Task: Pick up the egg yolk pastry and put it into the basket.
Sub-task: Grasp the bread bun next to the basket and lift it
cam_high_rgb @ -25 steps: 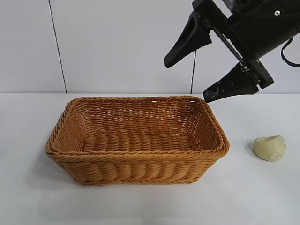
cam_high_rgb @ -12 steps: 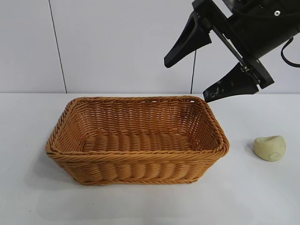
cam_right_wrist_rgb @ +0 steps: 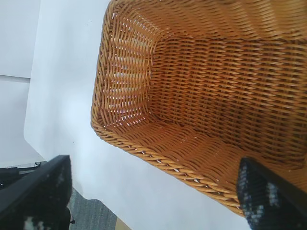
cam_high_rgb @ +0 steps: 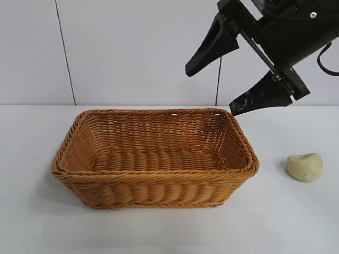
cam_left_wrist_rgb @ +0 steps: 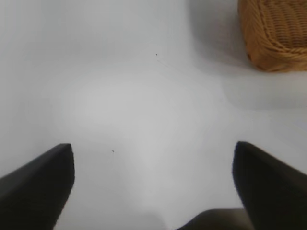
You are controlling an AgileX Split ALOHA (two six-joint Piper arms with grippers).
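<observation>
Near the worktop's right edge the egg yolk pastry lies untouched, well apart from the empty basket; the right pincer hangs spread above the basket's far right corner, probably awaiting its reach. Only the left wrist view shows the left pincer, released over bare worktop beside a basket corner. Looking down from the right wrist, the basket interior and some worktop show, no pastry.

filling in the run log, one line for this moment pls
egg yolk pastry: on table right of basket, untouched | basket: empty | right tool: open, above basket's right end | left tool: open, over bare table
</observation>
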